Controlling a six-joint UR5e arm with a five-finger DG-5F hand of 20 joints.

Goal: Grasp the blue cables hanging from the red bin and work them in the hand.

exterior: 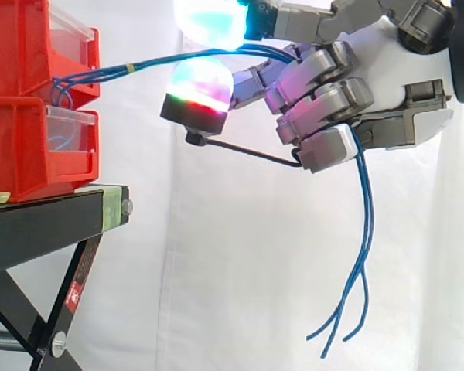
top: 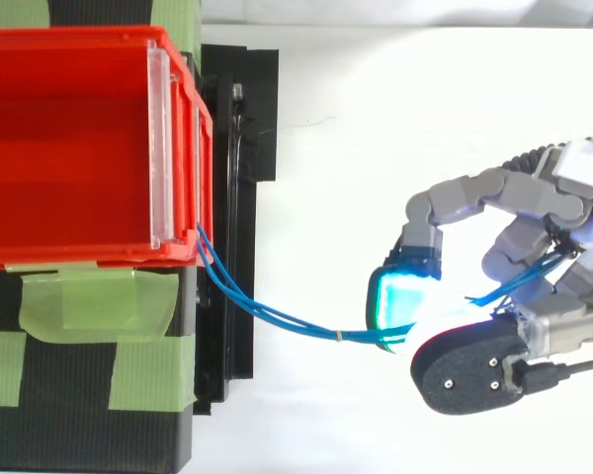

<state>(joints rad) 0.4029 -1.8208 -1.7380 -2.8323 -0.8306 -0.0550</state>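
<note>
Side view: hand (exterior: 387,66) sits upper R of frame, arm entering from R edge. Fingers are curled tight, stacked one above another, closed round the blue cables (exterior: 155,63). One glowing fingertip (exterior: 201,85) (cyan over red) points L, just under the cable run. A 2nd pad (exterior: 213,19) glows white/cyan at the top edge, just above the run.

Cables leave the front of the upper red bin (exterior: 23,46) at far L and run as a bundle, rising slightly, across to the hand at upper centre-R. They look fairly taut, w/ only a slight sag. They pass thru the curled fingers and come out under the hand. Loose ends (exterior: 356,309) hang down toward lower R, splaying apart near the bottom and touching nothing.

A 2nd red bin (exterior: 23,147) sits under the first, and some blue shows thru its clear front. Both bins rest on the black stand (exterior: 39,224) at lower L, green tape (exterior: 112,205) on its edge. White curtain (exterior: 216,255) behind.

Top view: red bin (top: 79,255) is upper L, w/ green tape strips below it. Cables (top: 277,318) exit at the bin's lower R corner and curve down and R across mid-frame. A small pale tie (top: 339,336) rings them just before the hand (top: 549,212) at R. A cyan-lit fingertip (top: 400,296) sits right over the cables. A black-backed pad (top: 465,370) lies just below them, so the bundle is pinched btwn the two. More blue shows among the curled fingers further R.
</note>
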